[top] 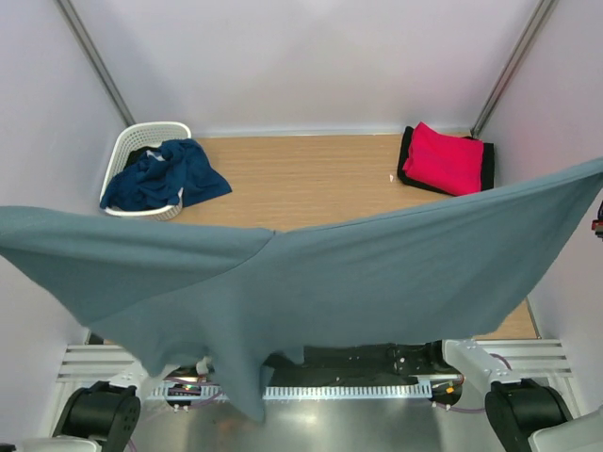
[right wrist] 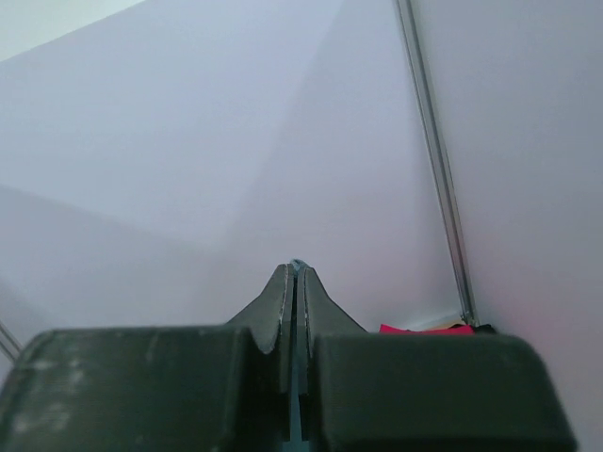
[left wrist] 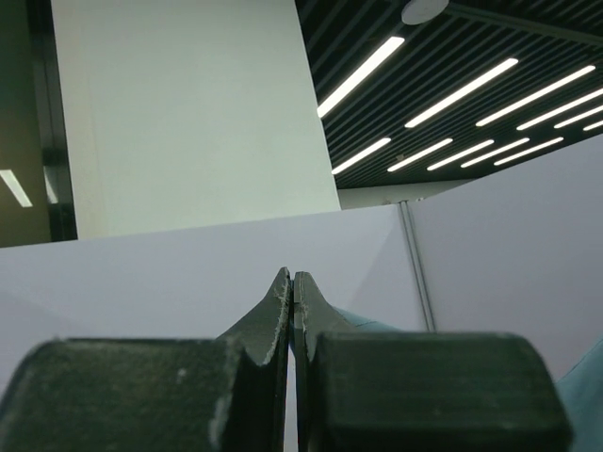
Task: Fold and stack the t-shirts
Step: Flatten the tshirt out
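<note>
A slate grey-blue cotton t-shirt (top: 377, 273) fills the middle of the top view. It is stretched in the air from the left edge to the upper right edge, with one corner sagging down at the lower left. It hangs above the wooden table (top: 311, 179) and touches none of it that can be seen. The step in hand looks like spreading this shirt out before the fold. The next move probably calls for both arms to lower it together, keeping it taut, so that it lies flat on the bare wood.

At the upper left stands a white plastic lattice basket (top: 132, 141), with a crumpled navy blue t-shirt (top: 165, 174) spilling over its rim. At the upper right, a folded bright red t-shirt (top: 445, 158) lies on a folded black t-shirt (top: 489, 162), a stack already begun.

The right gripper (right wrist: 296, 282) has its fingers pressed together on a thin sliver of grey-blue cloth showing between them. The left gripper (left wrist: 292, 292) is likewise closed. Grey-blue cloth shows just behind its fingers, so it seems clamped on the other end of the same shirt.
</note>
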{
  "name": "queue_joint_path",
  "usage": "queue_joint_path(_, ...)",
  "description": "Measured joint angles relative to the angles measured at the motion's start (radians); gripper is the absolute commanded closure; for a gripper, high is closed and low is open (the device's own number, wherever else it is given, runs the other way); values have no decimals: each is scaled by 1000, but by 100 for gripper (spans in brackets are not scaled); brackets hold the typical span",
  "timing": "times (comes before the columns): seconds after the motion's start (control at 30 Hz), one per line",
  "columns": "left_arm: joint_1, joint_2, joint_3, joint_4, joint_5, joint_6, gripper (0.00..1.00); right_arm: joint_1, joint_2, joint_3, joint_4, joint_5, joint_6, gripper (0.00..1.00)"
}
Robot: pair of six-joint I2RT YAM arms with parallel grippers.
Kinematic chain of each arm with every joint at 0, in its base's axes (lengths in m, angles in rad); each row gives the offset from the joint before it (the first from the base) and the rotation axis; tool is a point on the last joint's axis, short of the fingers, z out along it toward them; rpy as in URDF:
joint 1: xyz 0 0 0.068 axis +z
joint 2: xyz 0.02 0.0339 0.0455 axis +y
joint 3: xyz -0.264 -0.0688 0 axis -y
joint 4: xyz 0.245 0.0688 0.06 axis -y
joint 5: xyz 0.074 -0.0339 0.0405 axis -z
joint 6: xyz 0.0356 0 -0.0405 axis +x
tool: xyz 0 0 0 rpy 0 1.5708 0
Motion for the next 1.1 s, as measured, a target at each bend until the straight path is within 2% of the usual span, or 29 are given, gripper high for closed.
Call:
queue_joint_path(0.13, 8, 21, 26, 2, 41, -36, 100, -23, 8, -14, -11, -10, -9, 99)
queue_joint_path(0.27, 39, 26, -73, 28, 68, -44, 100, -24, 8, -170, 31, 26, -24, 99)
queue_joint_path(0.37, 43, 51, -239, 64, 69, -21, 100, -24, 14, -372, 83, 69, -36, 99)
queue_joint_path(0.5, 43, 127, -550, 165, 79, 5, 100, -24, 36, -676, 170, 138, -49, 99)
queue_joint_path(0.7, 43, 369, -880, 241, 85, 41, 100, -24, 119, -1048, 344, 203, -49, 99)
queue_joint_path(0.8, 43, 474, -968, 259, 86, 67, 100, -24, 238, -1157, 476, 236, -45, 99)
queue_joint_path(0.9, 43, 584, -994, 326, 90, 92, 100, -26, 456, -1176, 595, 255, -42, 99)
queue_joint_path(1.1, 43, 918, -854, 480, 121, 129, 100, -29, 915, -1035, 731, 265, -42, 99)
